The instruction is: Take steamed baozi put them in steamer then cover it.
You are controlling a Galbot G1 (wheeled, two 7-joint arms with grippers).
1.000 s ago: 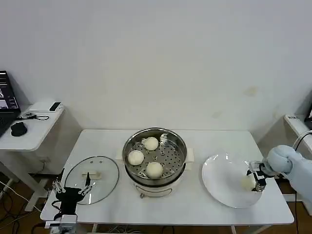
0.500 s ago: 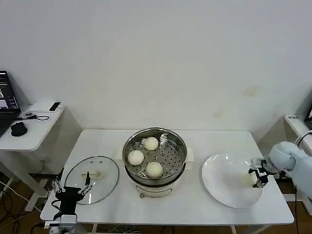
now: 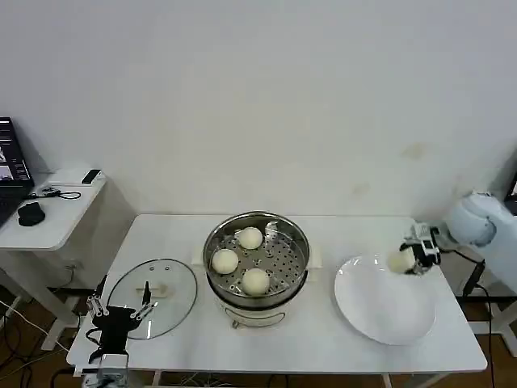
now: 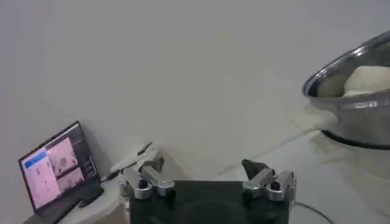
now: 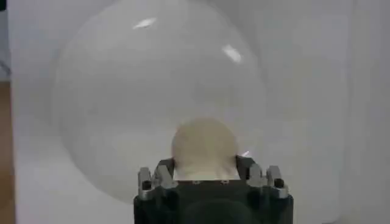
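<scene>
Cream-white and smooth, the last baozi (image 3: 400, 260) is now riding in the right hand (image 3: 408, 259), pinched between its fingers, and is hanging above the far right rim of the white plate (image 3: 380, 311), well to the right of the steamer (image 3: 256, 259). A second ago that bun was lower and nearer the robot, at the plate's right edge with the hand closing around it; half a second ago it was only starting to come up. So the change is a clean lift: the bun is off the plate and the plate is bare. In the right wrist view the baozi (image 5: 204, 148) is sitting squarely between the two fingers (image 5: 163, 172) with the plate (image 5: 109, 91) spread out beyond it.

Inside the steamer three baozi (image 3: 250, 238) (image 3: 224, 261) (image 3: 256, 280) are lying on the perforated tray, just as they were, with open tray on the side nearest the plate. That looks like the natural spot for the fourth, so the carry toward the steamer is probably the step in hand.

Left of the steamer the glass lid (image 3: 152, 297) is resting flat on the worktop (image 3: 323, 339), unmoved. The left hand (image 3: 119, 314) is waiting at the lid's near edge, fingers spread and holding nothing; the left wrist view shows the same spread fingers (image 4: 146, 182) with the steamer's steel rim (image 4: 347, 97) beyond. Covering is still to come
</scene>
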